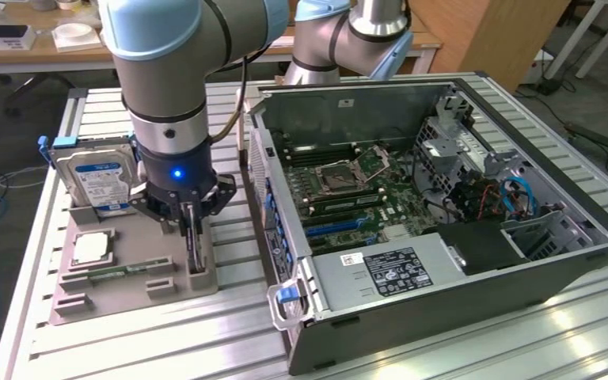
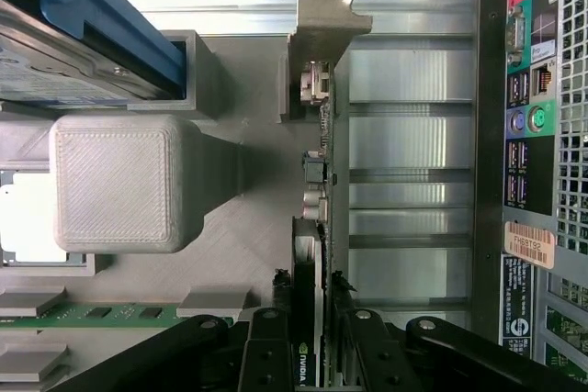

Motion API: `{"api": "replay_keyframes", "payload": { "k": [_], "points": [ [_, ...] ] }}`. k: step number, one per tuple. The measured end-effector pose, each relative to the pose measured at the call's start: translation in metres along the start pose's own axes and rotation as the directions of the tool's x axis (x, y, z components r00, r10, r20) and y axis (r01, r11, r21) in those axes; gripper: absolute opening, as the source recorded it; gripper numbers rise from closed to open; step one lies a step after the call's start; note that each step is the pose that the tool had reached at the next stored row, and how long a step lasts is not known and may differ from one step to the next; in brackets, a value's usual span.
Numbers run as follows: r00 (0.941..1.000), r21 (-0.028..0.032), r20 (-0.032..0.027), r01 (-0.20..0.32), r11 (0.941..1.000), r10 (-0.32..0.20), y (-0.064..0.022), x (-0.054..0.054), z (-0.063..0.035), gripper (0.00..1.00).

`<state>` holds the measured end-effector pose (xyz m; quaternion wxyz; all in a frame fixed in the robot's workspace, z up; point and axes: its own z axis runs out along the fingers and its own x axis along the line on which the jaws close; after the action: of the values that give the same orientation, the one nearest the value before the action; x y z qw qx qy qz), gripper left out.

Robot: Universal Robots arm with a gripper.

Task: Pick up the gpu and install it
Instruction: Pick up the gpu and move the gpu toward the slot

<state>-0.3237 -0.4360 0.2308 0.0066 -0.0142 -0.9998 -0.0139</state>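
Ribbed silver worktop (image 1: 124, 348); matte grey holder tray (image 1: 124, 289). Hard drive (image 1: 98, 178): silver, blue-and-white label, blue frame. The gpu (image 2: 317, 199): dark card, silvery end bracket. Black hand (image 2: 310, 319). Black computer case (image 1: 473, 277), green motherboard (image 1: 357, 186).

The gpu (image 1: 196, 252) (image 2: 308, 263) — thin dark card, silvery bracket — stands edgewise in a gray holder (image 1: 124, 286).

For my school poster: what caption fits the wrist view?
Gripper closed on the gpu, standing on edge in the gray holder.
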Motion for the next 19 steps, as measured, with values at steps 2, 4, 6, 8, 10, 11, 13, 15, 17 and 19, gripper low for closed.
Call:
{"api": "replay_keyframes", "payload": {
  "k": [2,4,6,8,10,11,13,15,17,19],
  "points": [
    [1.0000,0.0001,0.0000,0.000,1.0000,0.000,0.0000,0.0000,0.0000,0.27],
    [1.0000,0.0000,0.0000,0.000,1.0000,0.000,0.0000,0.0000,0.0000,0.26],
    [1.0000,0.0000,0.0000,0.000,1.0000,0.000,0.0000,0.0000,0.0001,0.26],
    [1.0000,0.0001,0.0000,0.000,1.0000,0.000,0.0000,0.0000,0.0001,0.26],
    [1.0000,0.0000,0.0000,0.000,1.0000,0.000,0.0000,0.0000,0.0001,0.26],
    [1.0000,0.0000,0.0000,0.000,1.0000,0.000,0.0000,0.0000,0.0001,0.26],
    [1.0000,0.0001,0.0001,0.000,1.0000,0.000,0.0000,0.0000,0.0001,0.26],
    [1.0000,-0.0006,0.0004,0.000,1.0000,0.000,0.0001,0.0000,-0.0004,0.26],
    [1.0000,-0.0007,0.0001,0.000,1.0000,0.000,0.0001,0.0001,-0.0018,0.26],
    [1.0000,-0.0009,0.0002,0.000,1.0000,0.000,0.0001,0.0000,-0.0028,0.26]
  ]
}}
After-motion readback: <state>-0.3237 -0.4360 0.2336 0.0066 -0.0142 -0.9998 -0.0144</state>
